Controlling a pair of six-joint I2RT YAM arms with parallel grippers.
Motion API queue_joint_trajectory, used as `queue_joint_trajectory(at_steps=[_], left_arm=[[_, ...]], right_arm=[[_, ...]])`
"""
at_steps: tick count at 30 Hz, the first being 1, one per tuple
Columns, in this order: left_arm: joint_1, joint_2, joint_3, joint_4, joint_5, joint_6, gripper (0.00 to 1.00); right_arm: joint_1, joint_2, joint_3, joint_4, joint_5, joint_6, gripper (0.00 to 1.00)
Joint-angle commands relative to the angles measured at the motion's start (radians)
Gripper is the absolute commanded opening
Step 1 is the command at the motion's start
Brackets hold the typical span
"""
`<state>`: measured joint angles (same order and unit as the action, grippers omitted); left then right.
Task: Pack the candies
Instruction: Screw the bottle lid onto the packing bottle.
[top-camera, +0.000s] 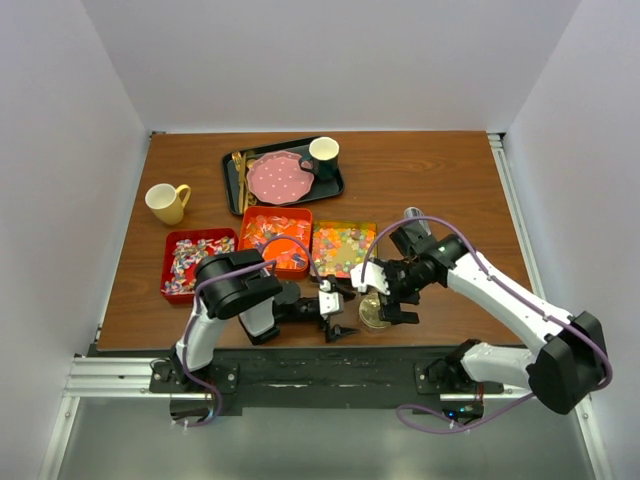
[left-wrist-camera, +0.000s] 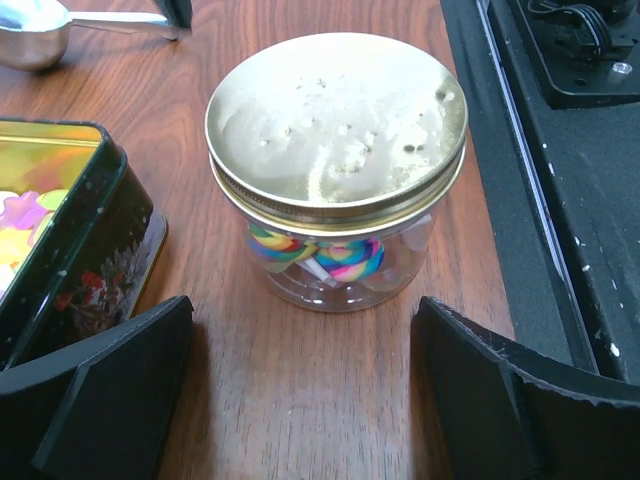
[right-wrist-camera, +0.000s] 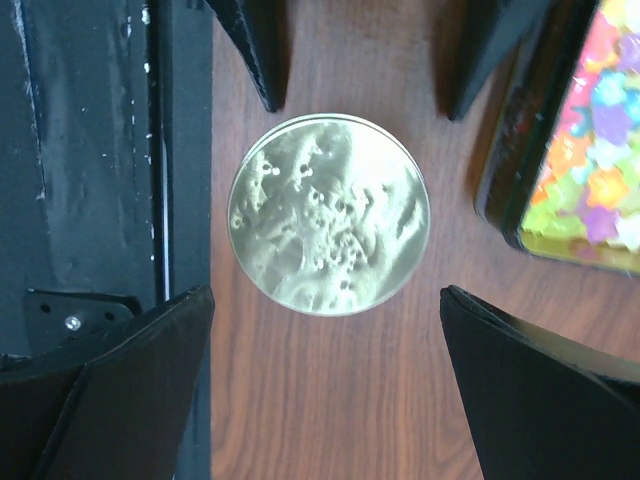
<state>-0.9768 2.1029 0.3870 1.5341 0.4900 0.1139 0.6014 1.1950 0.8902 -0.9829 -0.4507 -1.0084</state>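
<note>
Two grippers flank one lidded jar (top-camera: 375, 312) at the near edge.
We see the left gripper (left-wrist-camera: 305, 300) and right gripper (right-wrist-camera: 326, 290) with jaws spread, the left low by its clear body, the right up by its gold lid (right-wrist-camera: 328, 215), probably to steady and unscrew it; most candies (top-camera: 275, 240) wait in three trays (top-camera: 166, 262) just behind.

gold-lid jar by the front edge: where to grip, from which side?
The jar stands upright. Take its clear body below the gold lid side-on with the left gripper, open and facing it low down. The round lid suits the right gripper from straight above.
</note>
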Motion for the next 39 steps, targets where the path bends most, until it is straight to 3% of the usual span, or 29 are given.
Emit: queue_joint_trajectory(at_steps=[1,8,18,24,29,33,37,38,39], left_arm=[[-0.011,0.104,-0.023,0.100,-0.073,0.087,1.00],[-0.042,0.143,0.038,0.109,-0.045,0.055,1.00],[-0.092,0.215,0.136,0.136,-0.136,0.043,0.99],[-0.094,0.209,0.112,0.143,-0.136,0.046,0.82],[-0.094,0.206,0.099,0.146,-0.120,0.049,0.52],[-0.092,0.206,0.102,0.144,-0.130,0.043,0.46],[-0.092,0.203,0.099,0.141,-0.123,0.035,0.35],[-0.092,0.201,0.099,0.139,-0.122,0.035,0.29],[-0.092,0.201,0.098,0.139,-0.123,0.032,0.13]], right_arm=[[0.000,0.047,0.009,0.013,-0.048,-0.096,0.99],[0.000,0.086,0.015,0.010,-0.049,-0.113,0.99],[0.000,0.070,0.004,0.023,-0.043,-0.128,0.99],[-0.002,0.109,-0.004,0.038,-0.057,-0.199,0.99],[-0.002,0.112,-0.016,0.038,-0.069,-0.257,0.99],[0.000,0.136,-0.017,0.029,-0.078,-0.282,0.99],[0.003,0.163,-0.013,0.041,-0.085,-0.286,0.92],[0.001,0.166,-0.016,0.044,-0.083,-0.279,0.86],[0.003,0.166,-0.022,0.058,-0.077,-0.265,0.82]])
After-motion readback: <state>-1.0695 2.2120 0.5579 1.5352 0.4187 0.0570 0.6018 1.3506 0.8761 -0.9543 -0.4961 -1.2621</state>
